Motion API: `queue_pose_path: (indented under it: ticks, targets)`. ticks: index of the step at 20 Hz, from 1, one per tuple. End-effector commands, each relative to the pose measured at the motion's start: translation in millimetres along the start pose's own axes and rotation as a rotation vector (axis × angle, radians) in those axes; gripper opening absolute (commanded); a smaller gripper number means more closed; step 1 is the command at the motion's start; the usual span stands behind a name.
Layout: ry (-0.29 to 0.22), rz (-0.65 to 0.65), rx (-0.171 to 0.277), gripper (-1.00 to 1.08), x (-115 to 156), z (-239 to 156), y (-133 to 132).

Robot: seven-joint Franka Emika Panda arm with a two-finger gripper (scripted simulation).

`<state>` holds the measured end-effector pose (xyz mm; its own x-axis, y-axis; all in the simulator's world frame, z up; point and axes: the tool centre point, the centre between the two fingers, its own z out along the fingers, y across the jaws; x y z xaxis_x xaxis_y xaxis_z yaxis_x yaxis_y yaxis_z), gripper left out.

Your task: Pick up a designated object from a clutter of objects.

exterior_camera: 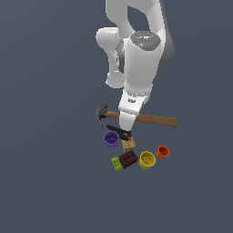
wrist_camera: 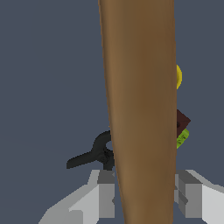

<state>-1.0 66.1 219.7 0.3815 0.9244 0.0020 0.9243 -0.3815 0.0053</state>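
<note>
The long claw hammer with a brown wooden handle and dark grey metal head was held up above the far edge of the clutter, head toward the exterior view's left, handle running out to the exterior view's right. The arm's white hand was down over the handle, near the head end. In the wrist view the handle filled the space between the two grey fingers, one on each side and each pressed against the wood; the hand looked closed on the handle, though whether the grip was firm could not be told.

Just beside the grasp sat the black clamp, with the small purple cup and the tan block close by. Further out were the dark red toy brick, the green brick, the yellow cup and the orange cup. All but the hammer rested on the plain dark grey table.

The step appeared to be lifting the gripped hammer. Since the hold was nearer the head than the free end, the long handle would probably tend to tip, so a tight squeeze and a slow, straight rise seemed wise. Keeping the lift vertical should also avoid dragging the clamp or nudging the purple cup.
</note>
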Motion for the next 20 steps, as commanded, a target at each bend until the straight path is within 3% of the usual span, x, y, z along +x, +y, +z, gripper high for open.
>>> queue_pose_path:
  ticks: [1,20]
  targets:
    - [0.001,0.0,-0.003,-1.0,-9,-19,-10]
    - [0.002,0.001,0.004,-1.0,-76,-153,-85]
